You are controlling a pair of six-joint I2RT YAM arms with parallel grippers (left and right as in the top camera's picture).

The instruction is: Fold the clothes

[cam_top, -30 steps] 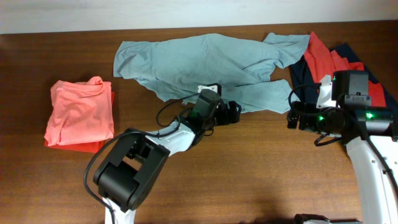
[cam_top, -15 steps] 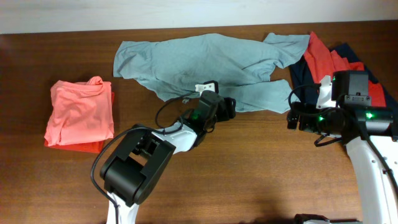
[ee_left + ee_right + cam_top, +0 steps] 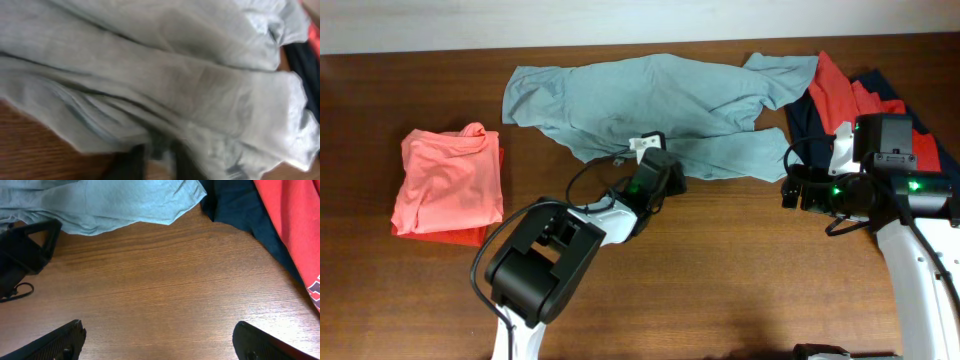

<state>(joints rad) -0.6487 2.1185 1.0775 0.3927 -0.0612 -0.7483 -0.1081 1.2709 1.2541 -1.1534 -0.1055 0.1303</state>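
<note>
A pale grey-blue T-shirt point(image 3: 650, 100) lies spread and wrinkled across the back of the table. My left gripper point(image 3: 671, 173) sits at its near hem. In the left wrist view the two dark fingers point(image 3: 132, 161) stand close together, still closing at the hem of the grey-blue T-shirt point(image 3: 175, 75). My right gripper point(image 3: 160, 340) is wide open over bare wood, to the right of the shirt's hem point(image 3: 100, 205); in the overhead view the right gripper point(image 3: 790, 190) holds nothing.
A folded coral-orange shirt point(image 3: 448, 185) rests at the left. A red shirt point(image 3: 840, 90) and a navy shirt point(image 3: 808, 120) are heaped at the back right, beside the right arm. The table's point(image 3: 720, 270) near half is brown wood.
My left gripper slid back and left onto the grey-blue shirt's hem, and its fingers are closing at the cloth. The right arm has not moved.
</note>
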